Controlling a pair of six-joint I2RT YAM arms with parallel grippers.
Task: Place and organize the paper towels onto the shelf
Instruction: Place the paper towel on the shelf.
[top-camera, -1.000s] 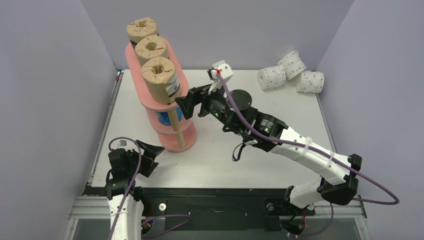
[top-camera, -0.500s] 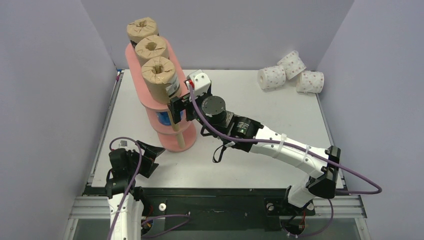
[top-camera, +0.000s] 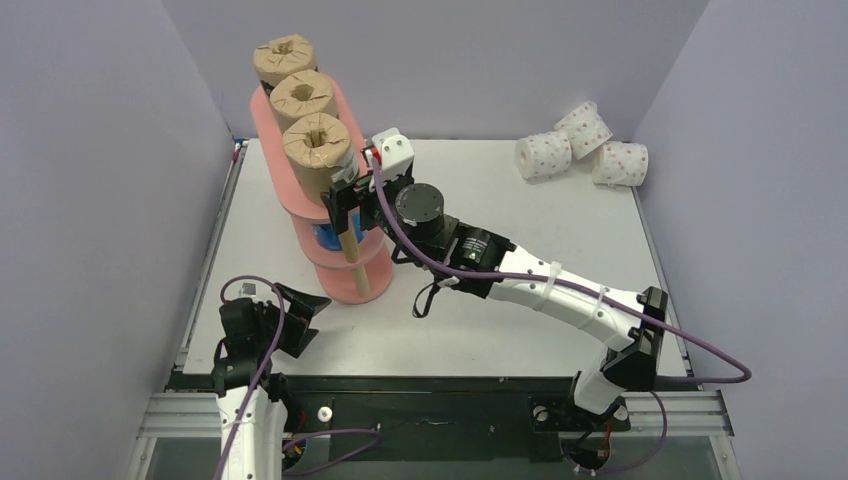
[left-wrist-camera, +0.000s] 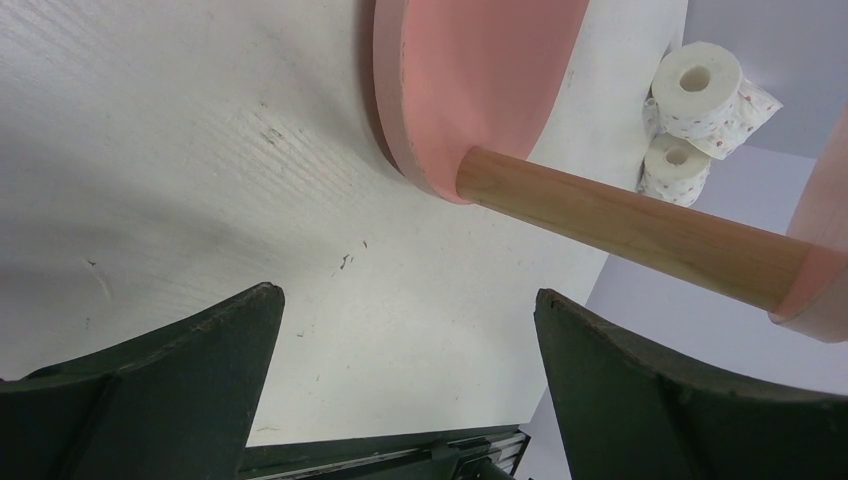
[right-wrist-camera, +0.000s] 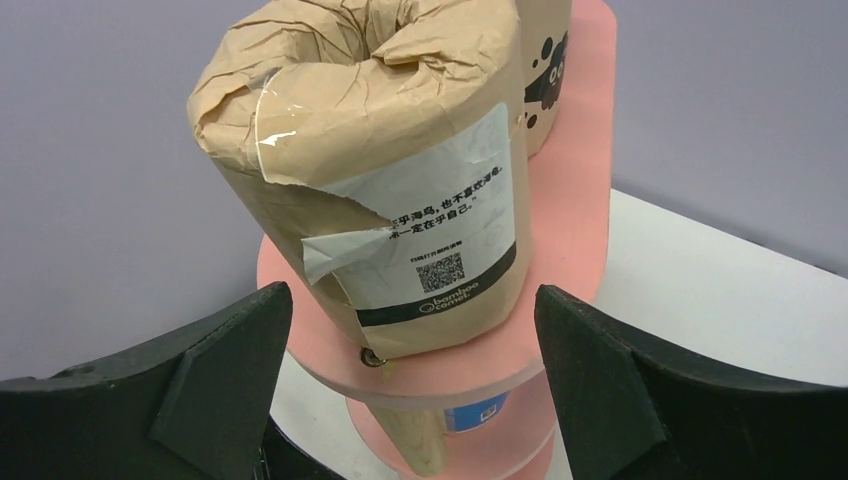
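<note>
At the table's (top-camera: 580, 220) near left corner, the left gripper (top-camera: 308, 312) hovers low, its black fingers (left-wrist-camera: 180, 370) released and empty. Just beyond it, along the left edge, stands the tall salmon-pink three-tier shelf with light wooden posts (top-camera: 368, 272). Three brown paper-wrapped cylindrical rolls (top-camera: 301, 97) stand upright in a row on its top board, and a blue wrapped roll (top-camera: 328, 237) shows on the middle tier. The right gripper (right-wrist-camera: 408, 295) faces the nearest brown roll (right-wrist-camera: 400, 170), its fingers spread wide on either side without gripping it. Three white pink-dotted rolls (top-camera: 543, 155) lie clustered in the far right corner.
</note>
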